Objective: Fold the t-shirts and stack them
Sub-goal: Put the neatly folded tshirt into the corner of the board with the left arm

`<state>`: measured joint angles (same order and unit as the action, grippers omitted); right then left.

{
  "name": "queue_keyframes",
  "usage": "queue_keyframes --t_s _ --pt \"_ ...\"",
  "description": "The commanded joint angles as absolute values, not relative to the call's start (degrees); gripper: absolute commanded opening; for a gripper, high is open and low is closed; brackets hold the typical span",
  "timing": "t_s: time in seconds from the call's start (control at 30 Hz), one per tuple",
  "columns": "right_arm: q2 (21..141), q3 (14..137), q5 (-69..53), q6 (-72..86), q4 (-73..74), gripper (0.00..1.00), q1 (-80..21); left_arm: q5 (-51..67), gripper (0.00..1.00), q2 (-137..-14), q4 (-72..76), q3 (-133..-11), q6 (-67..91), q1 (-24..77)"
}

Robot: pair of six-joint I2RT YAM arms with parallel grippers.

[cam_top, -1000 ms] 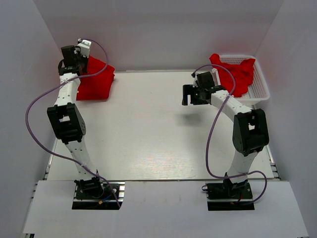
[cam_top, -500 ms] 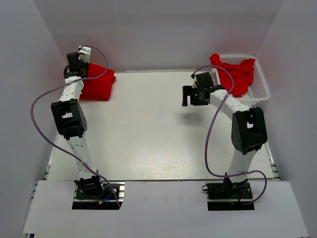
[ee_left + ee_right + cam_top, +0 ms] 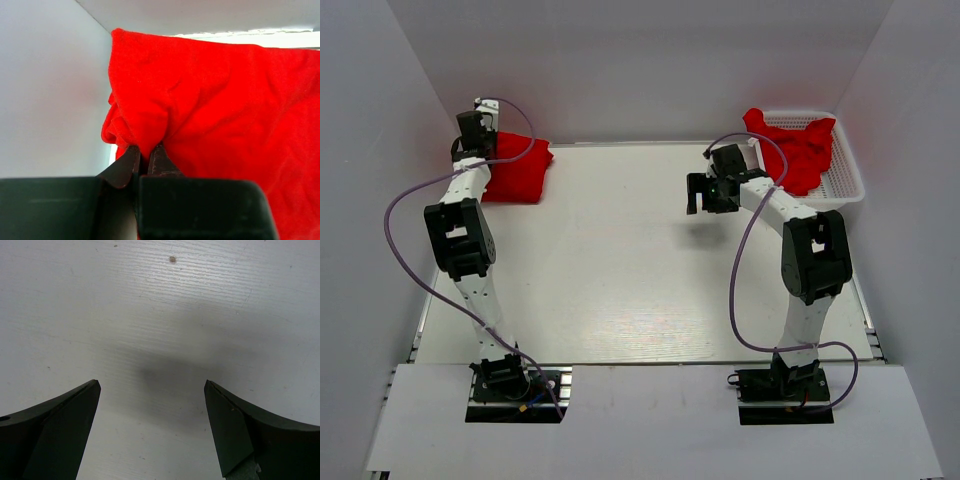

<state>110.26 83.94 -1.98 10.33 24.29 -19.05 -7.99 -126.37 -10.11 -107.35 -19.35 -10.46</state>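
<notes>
Only the left wrist view shows the left hand [image 3: 146, 158] pinching a soft, creased t-shirt [image 3: 220, 95]; the right hand [image 3: 152, 390] gapes above grainy worktop [image 3: 165, 300].

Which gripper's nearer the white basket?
Right. The right gripper hangs open over the table near the basket; the left gripper, shut on a red t-shirt, is at the far-left corner.

Bright red t-shirts [image 3: 515, 172], white mesh basket [image 3: 849, 178], white table [image 3: 620, 280]
</notes>
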Motion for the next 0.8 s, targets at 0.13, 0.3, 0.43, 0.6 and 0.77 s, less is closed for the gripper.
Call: queue_keyframes --t_s 0.13,0.3,0.43,0.6,0.77 --pt "110.3 86.2 -0.3 10.7 25.4 0.90 -19.2 -14.0 0.00 -127.1 -13.5 -109.5 -11.6 -10.8" --pt "110.7 87.0 1.6 9.8 26.5 0.90 -19.2 -21.4 0.86 -127.1 -14.8 -110.2 -9.9 -10.8" --pt "110.6 86.9 1.6 9.8 26.8 0.90 -19.2 -24.4 1.00 -127.1 -14.9 -111.5 -9.3 -10.8" --pt "110.1 86.6 1.2 9.8 27.0 0.90 -19.2 -23.6 1.00 -127.1 -14.4 -111.5 -9.1 -10.8" --pt "109.2 86.7 0.8 9.8 26.3 0.90 -19.5 -19.0 1.00 -126.5 -14.9 -111.0 -9.1 -10.8"
